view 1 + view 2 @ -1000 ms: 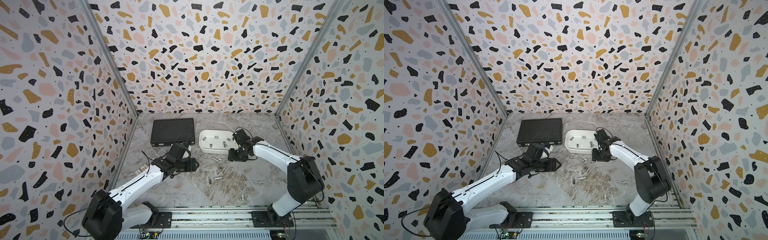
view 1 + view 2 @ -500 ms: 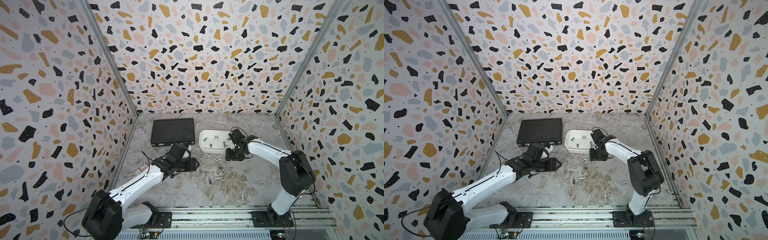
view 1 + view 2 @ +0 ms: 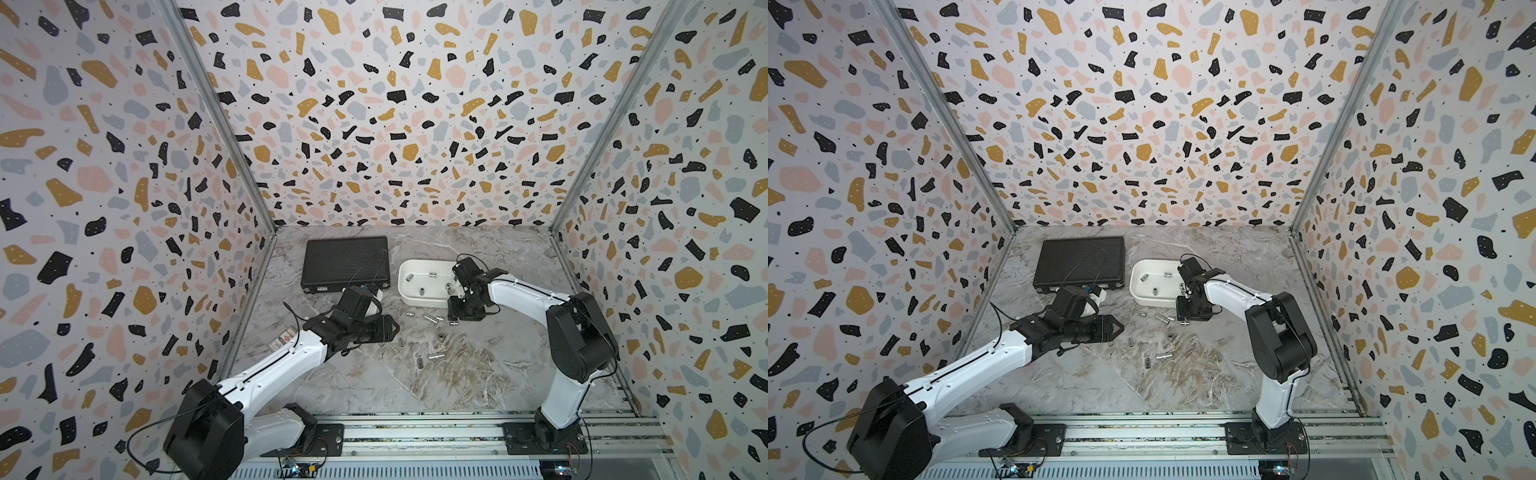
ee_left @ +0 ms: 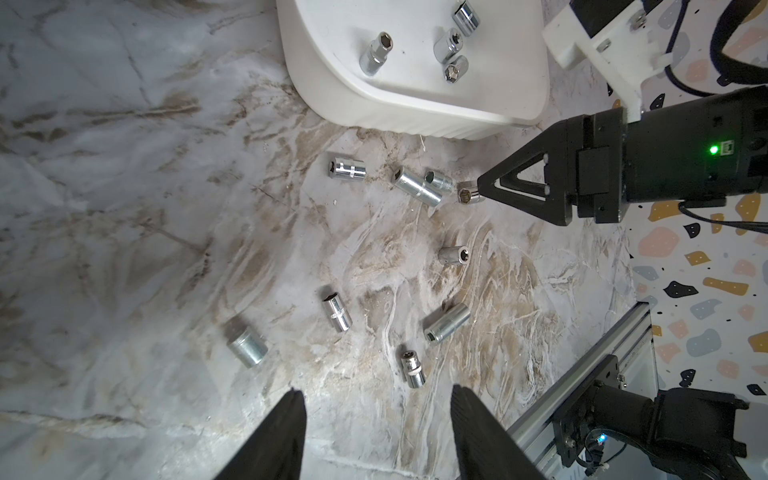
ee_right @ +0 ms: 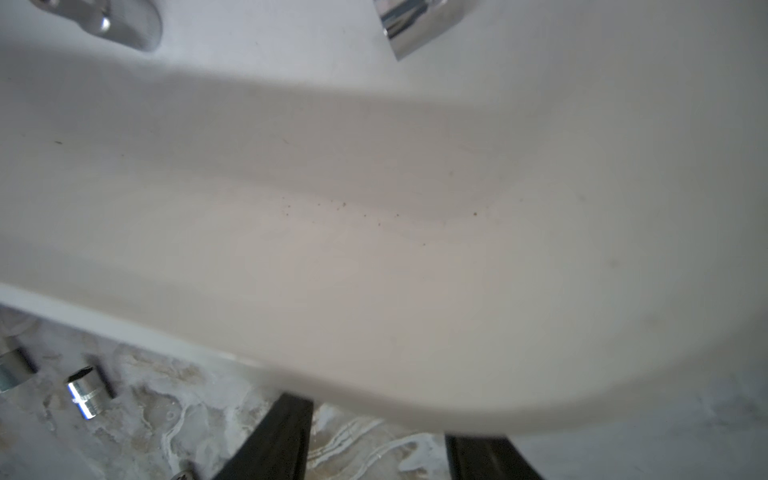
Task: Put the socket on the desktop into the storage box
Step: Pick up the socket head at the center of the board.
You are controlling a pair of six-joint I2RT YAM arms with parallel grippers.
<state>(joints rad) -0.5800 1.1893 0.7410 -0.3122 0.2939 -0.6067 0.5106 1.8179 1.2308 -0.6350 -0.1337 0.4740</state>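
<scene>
Right gripper (image 4: 483,188) stood tip-down at the table (image 3: 374,386), just off the near right corner of the storage box (image 3: 419,302). In the right wrist view its two fingers (image 5: 282,440) were spread, with marble showing between them. The tips were hidden behind the blurred box wall.

In the left wrist view one black fingertip sat against a short hex socket (image 4: 467,194) lying on the table. Could not tell whether it lay between the jaws or only beside one. It was not lifted.

Against the frame a second earlier, the right gripper had edged slightly toward the box corner. The right arm's elbow (image 3: 579,336) had swung in from the side wall and stood more upright. Left arm (image 3: 282,361) was as before.

Left gripper (image 3: 392,329) hung above the table, left of the scatter. Its jaws were spread with nothing between them, pointed toward the sockets.

Eight other loose sockets (image 4: 336,311) lay on the table in front of the box, with no shift noted in the top views. Nearest were a long one and a stubby one, which appeared to touch, just beside the fingertip socket.

Six boxed sockets (image 4: 372,54) lay inside the storage box. Black ribbed case (image 3: 345,262) sat closed at the back, left of the box.
</scene>
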